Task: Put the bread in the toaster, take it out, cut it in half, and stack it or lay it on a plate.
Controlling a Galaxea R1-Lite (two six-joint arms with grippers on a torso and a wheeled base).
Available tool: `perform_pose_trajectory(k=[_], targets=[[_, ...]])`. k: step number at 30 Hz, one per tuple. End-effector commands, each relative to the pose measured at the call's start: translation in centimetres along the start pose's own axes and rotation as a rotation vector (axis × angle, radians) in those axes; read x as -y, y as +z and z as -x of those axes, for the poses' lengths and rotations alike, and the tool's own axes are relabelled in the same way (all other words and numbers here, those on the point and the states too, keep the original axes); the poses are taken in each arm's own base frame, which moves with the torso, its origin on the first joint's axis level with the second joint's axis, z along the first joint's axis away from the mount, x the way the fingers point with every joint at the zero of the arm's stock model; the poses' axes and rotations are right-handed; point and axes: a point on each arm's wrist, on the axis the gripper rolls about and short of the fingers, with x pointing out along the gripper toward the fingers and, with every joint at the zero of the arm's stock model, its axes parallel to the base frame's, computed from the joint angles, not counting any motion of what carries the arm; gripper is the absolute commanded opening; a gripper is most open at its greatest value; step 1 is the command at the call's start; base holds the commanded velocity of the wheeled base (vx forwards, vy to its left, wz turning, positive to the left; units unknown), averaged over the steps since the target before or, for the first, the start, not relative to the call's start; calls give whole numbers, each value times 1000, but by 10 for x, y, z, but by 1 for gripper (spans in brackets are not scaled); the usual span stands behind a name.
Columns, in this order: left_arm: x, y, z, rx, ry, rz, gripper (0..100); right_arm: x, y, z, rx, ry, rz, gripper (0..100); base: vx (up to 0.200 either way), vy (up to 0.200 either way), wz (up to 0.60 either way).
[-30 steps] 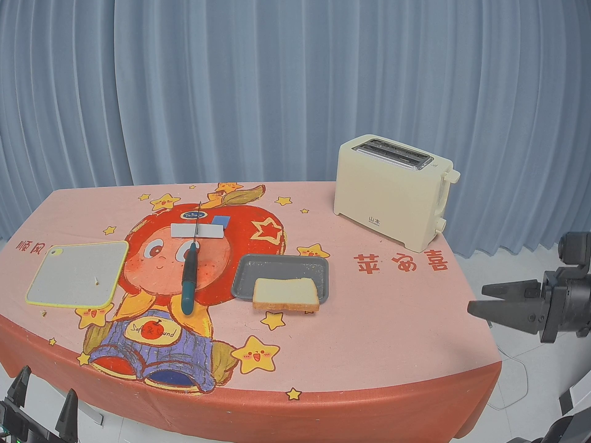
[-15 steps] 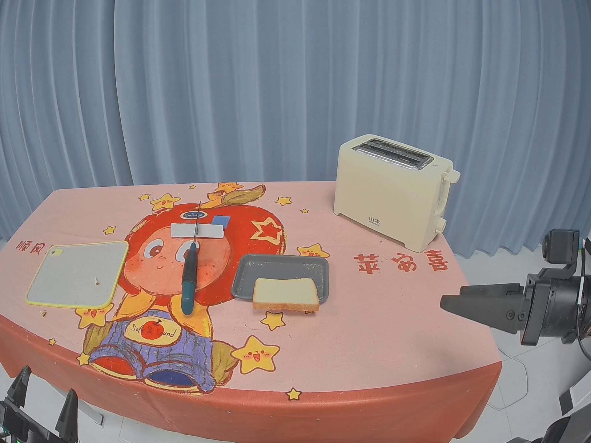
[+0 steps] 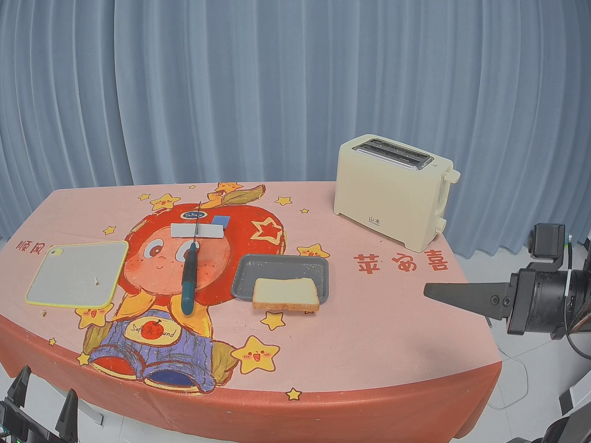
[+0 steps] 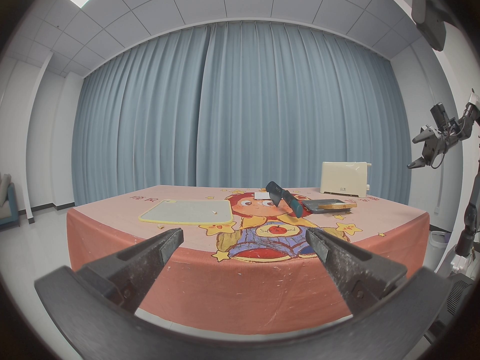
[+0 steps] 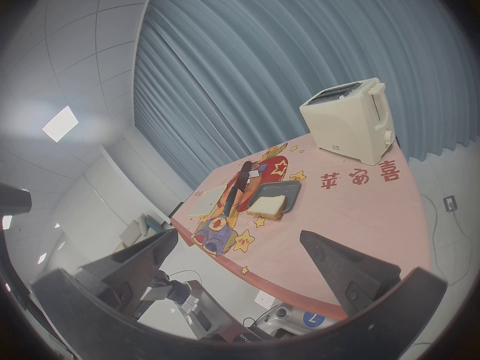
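A slice of white bread [image 3: 285, 294] lies on the front edge of a grey tray [image 3: 280, 267] at mid-table, partly overhanging onto the cloth. The cream toaster [image 3: 391, 192] stands at the back right with its slots empty. My right gripper [image 3: 429, 291] hovers over the table's right edge, open and holding nothing, pointing toward the bread [image 5: 267, 206] and well apart from it. My left gripper [image 3: 48, 384] sits low, off the front left corner of the table, open and holding nothing [image 4: 244, 233].
A teal-handled knife [image 3: 189, 278] rests with its blade on a small white holder left of the tray. A grey cutting board [image 3: 79, 273] with a yellow rim lies at the far left. Bare cloth stretches between the tray and the toaster.
My right gripper has moved left, from beside the table to over its right edge, and rolled so its fingers line up in the head view. Nothing else moved.
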Motion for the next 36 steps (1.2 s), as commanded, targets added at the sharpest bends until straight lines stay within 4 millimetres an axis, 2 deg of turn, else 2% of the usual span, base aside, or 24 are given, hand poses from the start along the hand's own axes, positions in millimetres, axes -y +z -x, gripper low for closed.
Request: perform_pose_trajectory(k=[1,14,26,36], targets=[[0,-5,-1,-17,-1,0,100,1,-1,-4,-11,-1,-4,100,0,0,0],[0,-5,-1,-17,-1,0,100,3,-1,-13,-33,-13,-50,100,0,0,0],[0,-5,-1,-17,1,0,100,6,2,-32,-65,-35,-136,100,0,0,0],[0,-5,-1,-17,1,0,100,9,7,-52,-5,11,-227,100,0,0,0]])
